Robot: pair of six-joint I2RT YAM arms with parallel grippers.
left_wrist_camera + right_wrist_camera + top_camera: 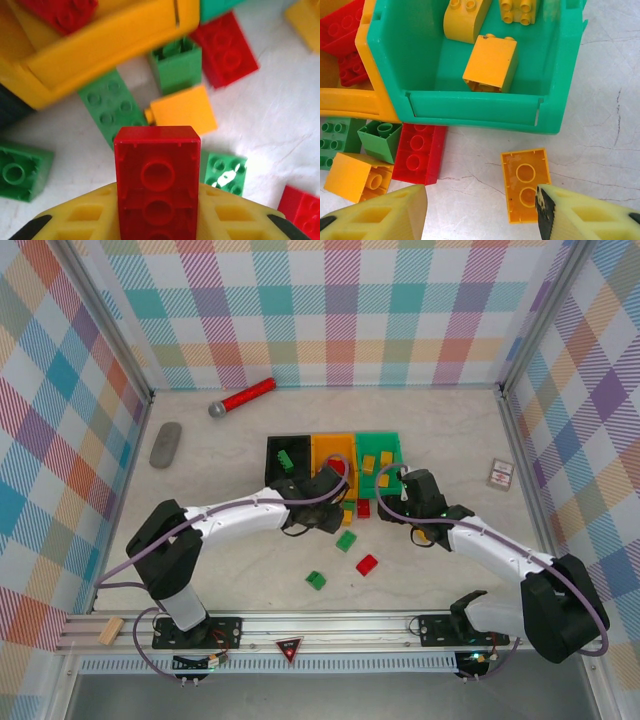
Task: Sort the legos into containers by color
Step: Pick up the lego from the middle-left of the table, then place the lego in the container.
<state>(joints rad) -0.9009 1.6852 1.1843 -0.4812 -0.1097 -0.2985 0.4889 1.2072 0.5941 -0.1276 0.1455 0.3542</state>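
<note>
1. Legos point(346, 540) lie scattered on the tabletop point(250, 570) just in front of the containers point(333, 437); yellow ones sit in the green bin point(470, 107) and red ones in the orange bin point(345, 100).
2. Left gripper point(157, 215) is clamped on a red lego point(156, 170), above loose bricks.
3. Right gripper point(480, 205) stands open, straddling an orange lego point(522, 182) that lies flat near the green bin's front wall.

Right claw point(481, 212) open; yellow brick point(522, 180) by one finger, near green bin point(470, 107).
</note>
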